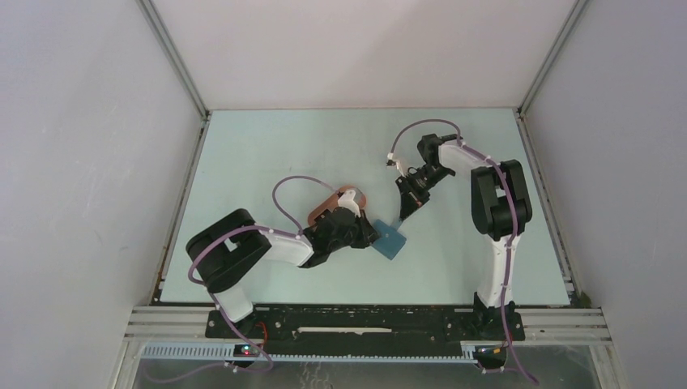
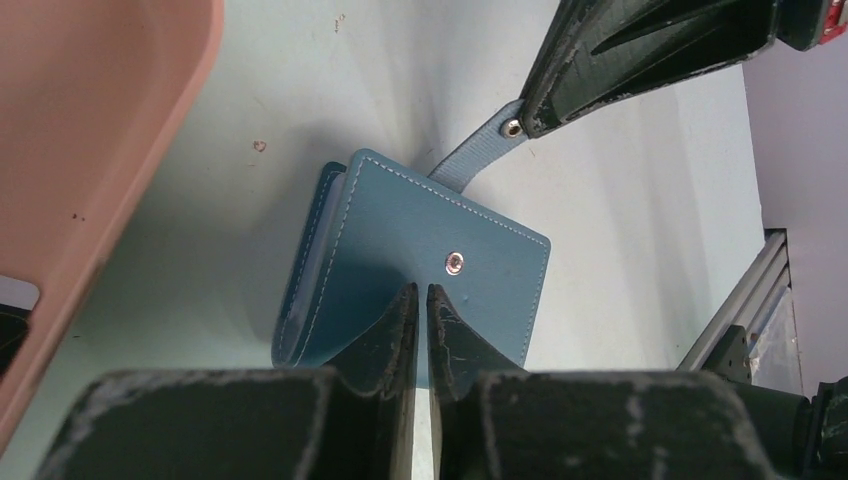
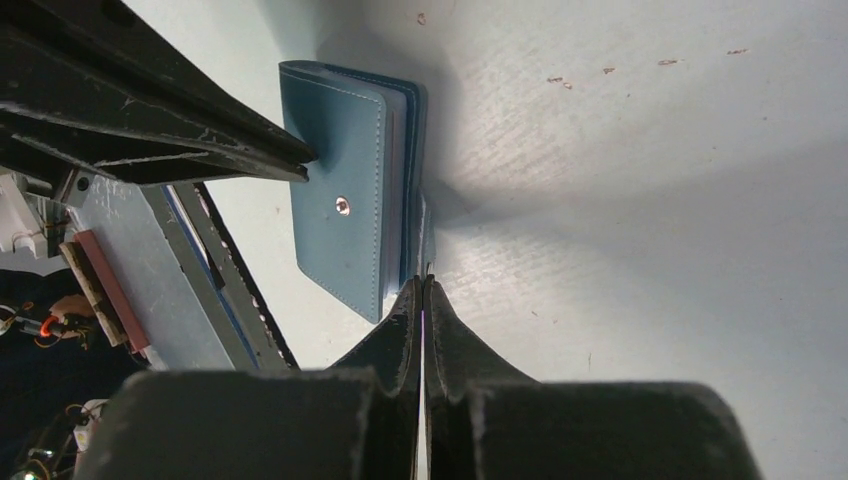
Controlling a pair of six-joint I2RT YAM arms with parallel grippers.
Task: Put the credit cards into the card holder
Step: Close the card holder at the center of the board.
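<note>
The right fingers [image 2: 640,50] were clamped on the tab [image 2: 470,160] of the blue wallet [image 2: 420,250]; the left fingers [image 2: 385,335], closed, rested on its cover

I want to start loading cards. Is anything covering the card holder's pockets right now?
Yes. The card holder lies folded shut, its blue cover over the pockets. The right tool pinches its tab; the left tool touches the cover's near edge.

Blue card holder [image 2: 400,230] folded shut, lying flat, snap stud up, tab strap extended.
</note>
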